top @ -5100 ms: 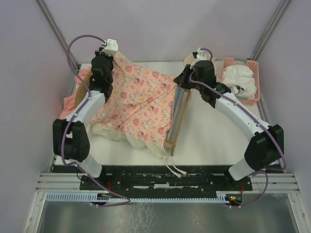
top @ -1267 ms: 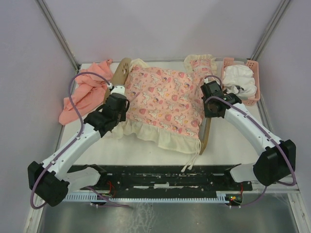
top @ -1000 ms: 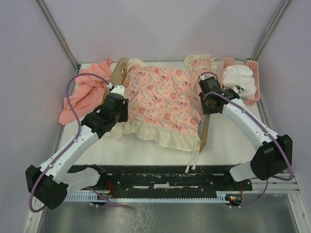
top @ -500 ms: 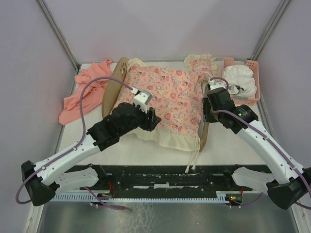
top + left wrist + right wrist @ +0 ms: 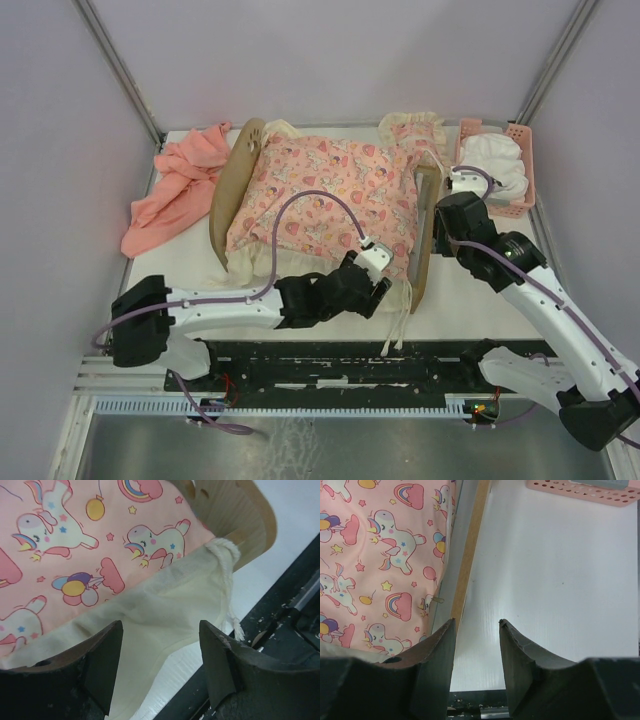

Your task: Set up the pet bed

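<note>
Left jaws open over pet bed corner, right jaws open alongside

Left gripper let go of the pink unicorn cover, pulled back and swung across. The cover's cream ruffle and tie cord ended up under its parted jaws. Right gripper released too and backed off, ending with the footboard just left of it and the table below. Cover went from lifted to lying flat on the pet bed.

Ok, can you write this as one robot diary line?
pet bed: under unicorn quilt | left hand: open, above cream frill | right hand: open, empty, beside bed
</note>
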Controlling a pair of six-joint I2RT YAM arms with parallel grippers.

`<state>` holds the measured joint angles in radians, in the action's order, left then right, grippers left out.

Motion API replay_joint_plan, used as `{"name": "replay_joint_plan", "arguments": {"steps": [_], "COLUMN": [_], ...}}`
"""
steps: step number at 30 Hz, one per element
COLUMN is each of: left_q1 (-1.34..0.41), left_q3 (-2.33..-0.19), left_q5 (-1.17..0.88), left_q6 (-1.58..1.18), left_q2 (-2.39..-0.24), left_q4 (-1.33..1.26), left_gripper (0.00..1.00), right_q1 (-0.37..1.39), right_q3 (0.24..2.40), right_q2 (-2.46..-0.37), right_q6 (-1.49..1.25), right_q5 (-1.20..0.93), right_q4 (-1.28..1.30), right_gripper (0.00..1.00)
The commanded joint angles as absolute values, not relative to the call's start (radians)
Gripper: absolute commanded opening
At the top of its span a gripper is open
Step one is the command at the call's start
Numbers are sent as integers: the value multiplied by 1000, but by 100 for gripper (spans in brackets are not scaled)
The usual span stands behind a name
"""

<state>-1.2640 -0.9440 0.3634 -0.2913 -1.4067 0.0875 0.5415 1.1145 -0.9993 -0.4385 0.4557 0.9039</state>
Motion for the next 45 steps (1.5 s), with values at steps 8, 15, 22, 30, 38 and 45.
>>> {"name": "replay_joint_plan", "arguments": {"steps": [8, 15, 22, 30, 38, 45], "left_q1": [-1297, -1293, -1206, -1043, -975, -948], "left_q3": [-1017, -1007, -1009, -994, -976, -960], "left_q5": [667, 708, 645, 470, 397, 369], "left_q6": [-412, -306, -299, -345, -375, -385], "left_q2": [-1574, -1483, -1414, -1359, -1346, -1348], "left_q4": [-4, -60, -91, -134, -146, -162], "left_gripper": [50, 3, 3, 3, 3, 3], "right_q1": [542, 542, 561, 592, 644, 673], "right_q3": [1071, 1027, 987, 949, 917, 852], "right_q2": [-939, -893, -873, -932, -1014, -1016], "right_q6": [-427, -381, -339, -302, -305, -334], "right_q5": [396, 157, -55, -90, -83, -137], "right_q4": [857, 781, 673, 605, 507, 421], "right_gripper": [51, 52, 50, 46, 45, 46]}}
